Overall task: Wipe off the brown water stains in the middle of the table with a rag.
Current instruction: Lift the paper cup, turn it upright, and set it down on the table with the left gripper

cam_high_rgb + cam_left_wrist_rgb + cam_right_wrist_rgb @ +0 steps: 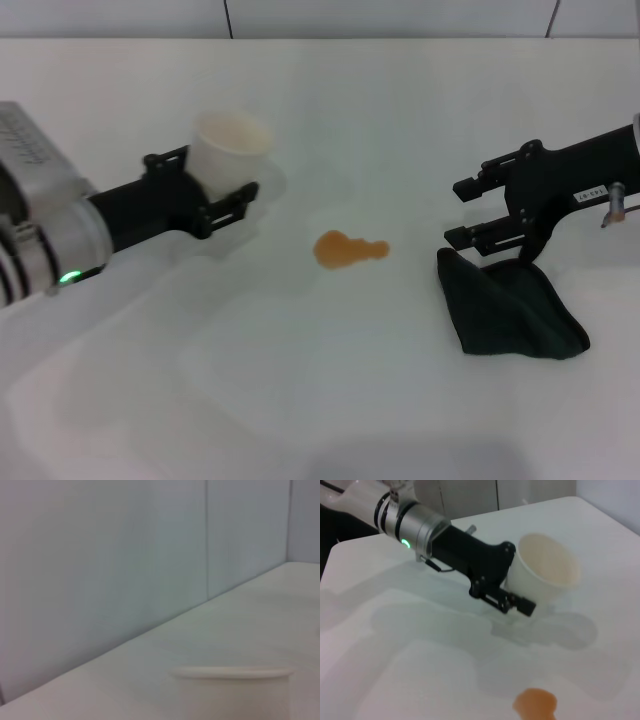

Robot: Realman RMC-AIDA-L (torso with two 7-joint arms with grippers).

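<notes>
The brown water stains (348, 249) are one orange-brown blotch in the middle of the white table (330, 390), and they also show in the right wrist view (535, 703). The dark rag (510, 305) lies crumpled on the table to the right of the blotch. My right gripper (463, 211) is open just over the rag's far left corner, its lower finger close to the cloth. My left gripper (215, 185) is shut on a white paper cup (232, 148), upright, to the left of and behind the stain.
The cup's rim (232, 672) fills the bottom of the left wrist view, with the wall behind the table beyond it. The left arm (415, 522) reaches in from the table's left side. The back edge of the table meets a tiled wall.
</notes>
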